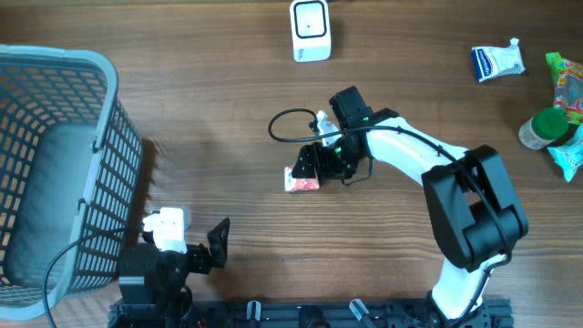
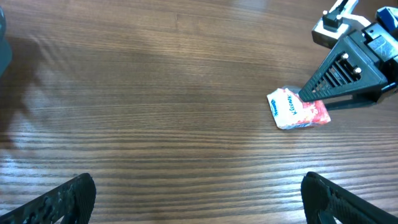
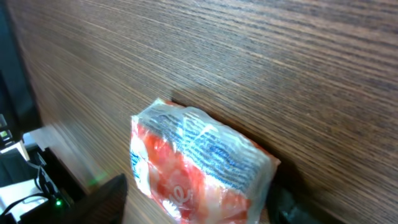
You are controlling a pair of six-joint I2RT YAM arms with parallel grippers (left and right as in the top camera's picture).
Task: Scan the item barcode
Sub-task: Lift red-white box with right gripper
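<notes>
The right claw (image 3: pixel 198 202) is down on the table (image 1: pixel 228 109) with its two fingers (image 3: pixel 109 199) standing on either side of a small red-and-white packet (image 3: pixel 199 155). The packet lies flat on the wood, directly between them. The right wrist view shows the jaws spread about as wide as the packet. One finger sits just beside its near edge and the other is at or against the far edge. I cannot tell whether they are pressing it yet or only bracketing it.

The step in hand looks like the pick-up: getting hold of the packet so that it can be shown to the reader. No barcode shows on the upper face, only printed wrapper.

Up-table from the claw, well apart, stands the white scanner (image 1: pixel 311 30). The next move calls for a firm pinch on the soft wrapper without crushing it. After that comes a lift and a carry towards the scanner, and probably a turn of the wrist to bring the coded face round.

Farther out, the left claw (image 2: pixel 199 208) hangs spread wide and empty near the table's front edge, next to the grey basket (image 1: pixel 109 155). On the opposite side, well away, lie a blue-and-white pouch (image 1: pixel 497 62) and a green-capped bottle (image 1: pixel 545 128).
</notes>
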